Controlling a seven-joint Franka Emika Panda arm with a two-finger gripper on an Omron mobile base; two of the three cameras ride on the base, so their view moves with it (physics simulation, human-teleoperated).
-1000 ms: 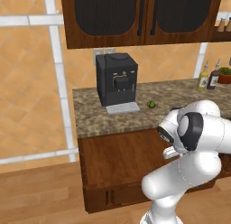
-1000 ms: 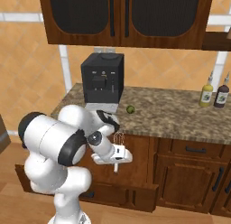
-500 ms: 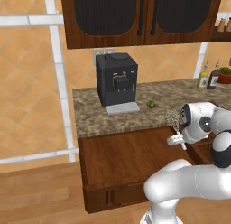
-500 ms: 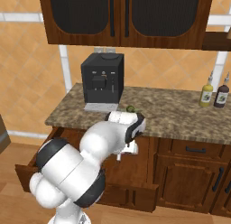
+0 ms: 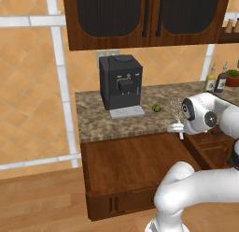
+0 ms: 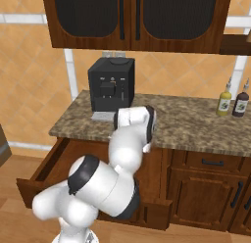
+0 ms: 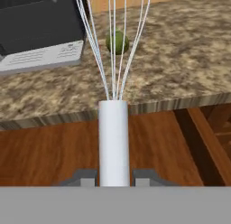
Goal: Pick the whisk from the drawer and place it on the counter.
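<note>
The whisk (image 7: 113,128) is out of the drawer (image 5: 130,165) and up in the air, so the first part of the job looks done. The hand (image 7: 113,178) is squeezed tight on the whisk's white handle, with one dark finger tip on each side of it. The thin wire loops point up and away from the hand, toward the back of the desk (image 7: 180,60). From the left base view, the whisk (image 5: 176,115) hangs just over the front edge of the speckled desk (image 5: 102,123), near the right end of the open drawer. It is not touching the desk yet. The wide wooden drawer is pulled out, and its flat bottom is all I can see in it. On the desk there is a black coffee machine (image 5: 120,82) with a pale tray in front of it, and a small green lime (image 7: 117,41) sits beside that tray. Two bottles (image 6: 232,98) stand far off to the right. What is left is to carry the whisk a bit farther over the desk, bring it down, and let go. I think the spot to the right of the lime looks like a good place to put it.
</note>
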